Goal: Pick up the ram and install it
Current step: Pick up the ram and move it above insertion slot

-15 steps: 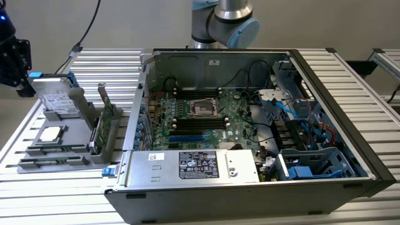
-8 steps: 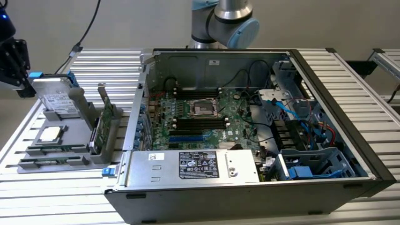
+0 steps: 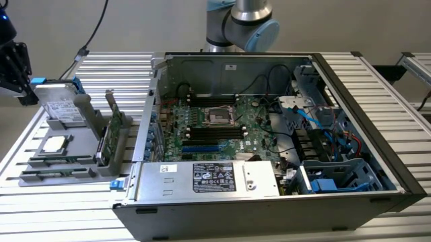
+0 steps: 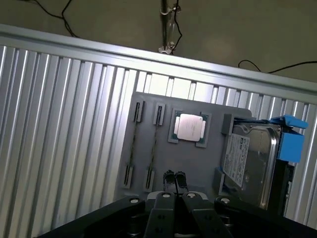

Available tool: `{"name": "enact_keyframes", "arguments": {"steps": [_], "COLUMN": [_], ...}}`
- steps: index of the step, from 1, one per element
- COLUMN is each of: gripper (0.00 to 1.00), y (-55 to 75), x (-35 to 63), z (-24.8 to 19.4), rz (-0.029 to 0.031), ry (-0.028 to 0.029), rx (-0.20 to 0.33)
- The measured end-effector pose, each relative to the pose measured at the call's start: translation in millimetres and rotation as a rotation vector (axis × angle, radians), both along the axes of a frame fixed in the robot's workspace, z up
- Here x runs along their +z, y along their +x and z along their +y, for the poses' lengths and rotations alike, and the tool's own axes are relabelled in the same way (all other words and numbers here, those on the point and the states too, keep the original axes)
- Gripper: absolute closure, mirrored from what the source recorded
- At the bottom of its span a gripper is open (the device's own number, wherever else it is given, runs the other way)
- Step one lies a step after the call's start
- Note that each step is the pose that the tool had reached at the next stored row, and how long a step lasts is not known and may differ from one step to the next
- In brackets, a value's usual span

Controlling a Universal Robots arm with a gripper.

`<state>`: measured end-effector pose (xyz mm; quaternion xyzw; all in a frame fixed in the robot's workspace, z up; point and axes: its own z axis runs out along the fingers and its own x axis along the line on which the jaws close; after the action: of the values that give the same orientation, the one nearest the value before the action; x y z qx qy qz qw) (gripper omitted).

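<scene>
— Where do we stand with the gripper (image 4: 174, 181)?
— We see its 2 fingertips pressed together with nothing between them. It hangs above the gray holder (image 4: 198, 163), close to the end of the nearer stick.
— And the ram (image 4: 152, 147)?
— It stands on edge in its clips in that holder, with a 2nd stick (image 4: 132, 144) parallel just beside it. We see the gripper touching neither.
— What else sits in the holder?
— 1 processor (image 4: 190, 127) lies flat beside the sticks, then the hard drive (image 4: 247, 158) with blue tabs, propped at a tilt. The holder lies on the ribbed tabletop (image 4: 59, 124).
— And the computer?
— The open case (image 3: 222, 63) lies toward the exterior view's right of the holder, motherboard (image 3: 195, 116) facing up, well apart from the ram.
</scene>
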<state>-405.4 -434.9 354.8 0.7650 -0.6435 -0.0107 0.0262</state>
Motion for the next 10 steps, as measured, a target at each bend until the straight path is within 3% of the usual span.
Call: {"name": "enact_keyframes", "arguments": {"steps": [3,10], "gripper": [0.90,0.90], "y": [0.0,0.0], "x": [0.1,0.0], "z": [-5.4,-23.9], "rz": [0.0002,0.0000], "ry": [0.0036,0.0241], "rx": [0.000,0.000]}}
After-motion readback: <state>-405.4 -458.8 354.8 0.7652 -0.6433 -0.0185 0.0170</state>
